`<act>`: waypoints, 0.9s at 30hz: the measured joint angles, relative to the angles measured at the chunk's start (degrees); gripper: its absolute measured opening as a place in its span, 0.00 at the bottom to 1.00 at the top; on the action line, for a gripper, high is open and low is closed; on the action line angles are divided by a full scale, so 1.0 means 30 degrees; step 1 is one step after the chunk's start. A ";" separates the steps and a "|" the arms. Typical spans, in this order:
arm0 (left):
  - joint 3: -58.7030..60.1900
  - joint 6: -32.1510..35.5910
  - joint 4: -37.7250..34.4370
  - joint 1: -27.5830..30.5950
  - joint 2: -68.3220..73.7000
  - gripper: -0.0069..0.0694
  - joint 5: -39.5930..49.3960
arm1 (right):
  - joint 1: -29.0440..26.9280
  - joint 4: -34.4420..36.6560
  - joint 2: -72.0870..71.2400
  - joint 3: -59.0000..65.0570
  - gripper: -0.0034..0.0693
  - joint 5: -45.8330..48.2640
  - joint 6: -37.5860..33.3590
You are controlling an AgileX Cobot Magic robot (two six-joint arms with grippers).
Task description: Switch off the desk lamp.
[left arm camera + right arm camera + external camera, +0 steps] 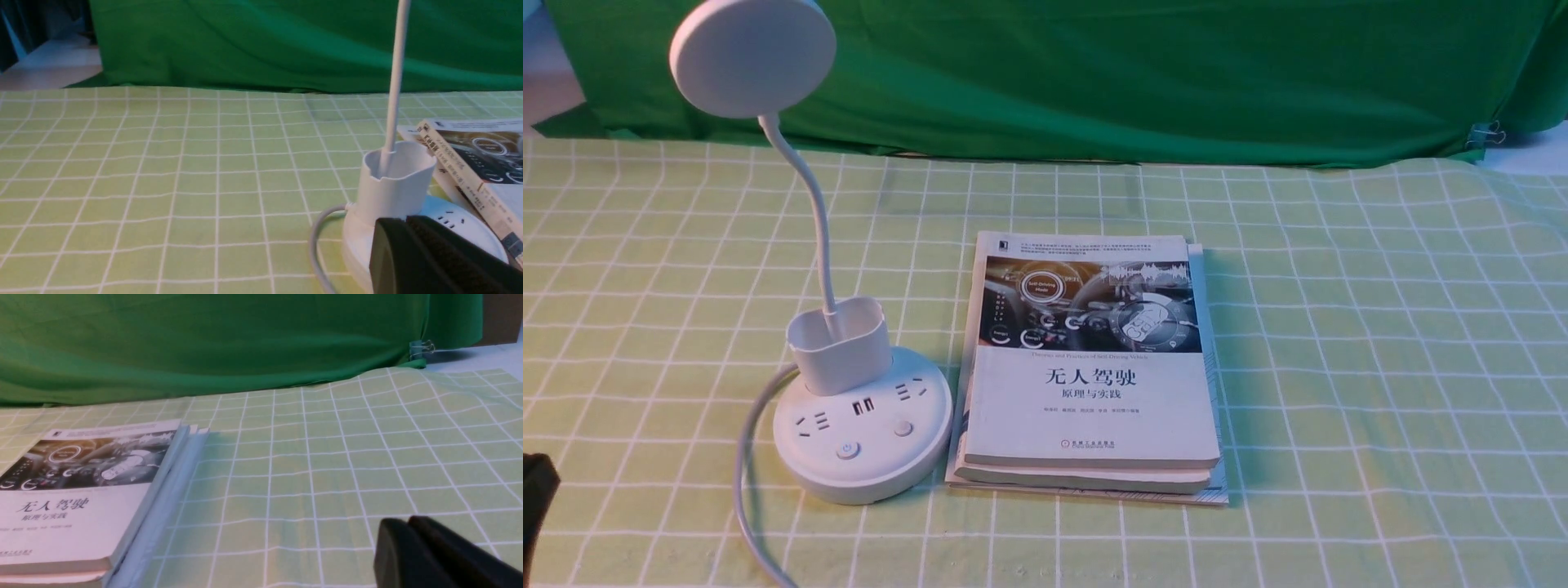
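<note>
— What is at the far left?
— The left tool (404, 223). It is dark, its jaws are pressed together and it holds nothing. In the front view only a dark corner of it shows at the lower edge, apart from the lamp.
— And the desk lamp (840, 347)?
— It stands on the left part of the checked surface (1380, 367). Its disc head (752, 55) is high on the bent neck, and two buttons (848, 449) are on the round base. The white cord (745, 465) leaves the base on its left side.
— What comes next?
— A stack of books (1094, 367), just beside the base; I cannot tell if they touch.
— And on the right?
— The right tool (408, 523), also pressed together and empty, over the bare surface to the right of the books.
</note>
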 joint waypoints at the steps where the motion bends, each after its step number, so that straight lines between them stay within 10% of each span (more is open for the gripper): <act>1: 0.0205 0.0025 0.0000 0.0247 -0.0689 0.09 0.0387 | 0.0000 0.0000 0.0000 0.0000 0.09 0.0000 0.0000; 27: 0.1803 -0.0340 0.0803 0.0254 -0.3027 0.09 0.1023 | 0.0000 0.0000 0.0000 0.0000 0.09 0.0022 0.0016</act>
